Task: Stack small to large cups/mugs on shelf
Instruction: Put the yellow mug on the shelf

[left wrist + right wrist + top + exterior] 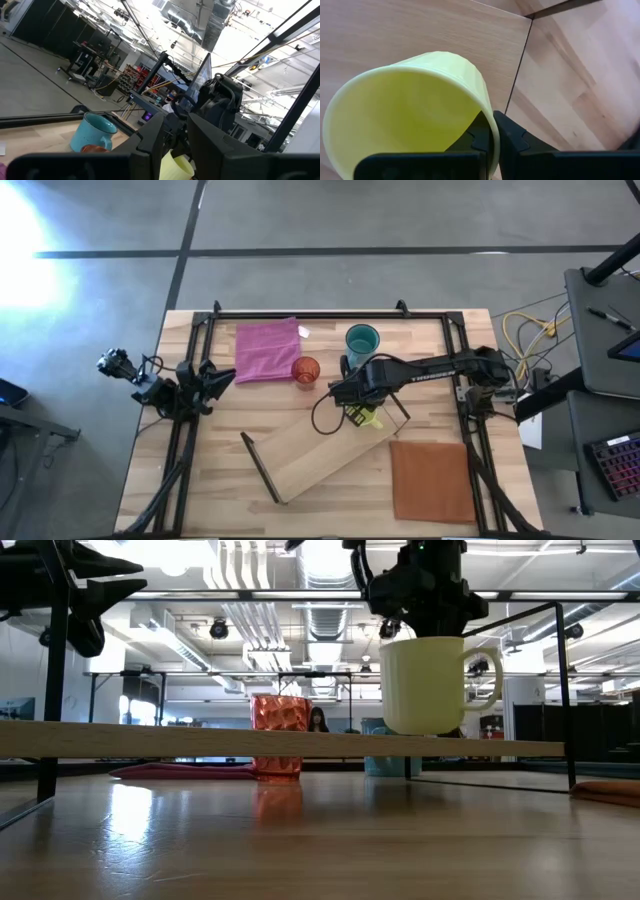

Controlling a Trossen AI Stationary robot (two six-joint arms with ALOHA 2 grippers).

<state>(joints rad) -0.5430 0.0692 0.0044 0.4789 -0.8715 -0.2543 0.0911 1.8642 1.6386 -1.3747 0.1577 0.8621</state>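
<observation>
My right gripper is shut on the yellow-green mug over the right end of the shelf, a long light wooden plank with dark wire frames at both ends. The mug stands upright with its handle to one side. The small orange-red cup and the teal mug stand on the table beyond the shelf. My left gripper is open and empty at the table's left edge. My right gripper holds the mug by its rim, one finger inside the mug and one outside its wall. The fingers come from above, pointing down. The mug is upright, its base at the plank's top; whether it rests there I cannot tell.
A pink cloth lies at the far left of the table and a brown square mat at the near right. A dark metal frame runs around the table's edges.
</observation>
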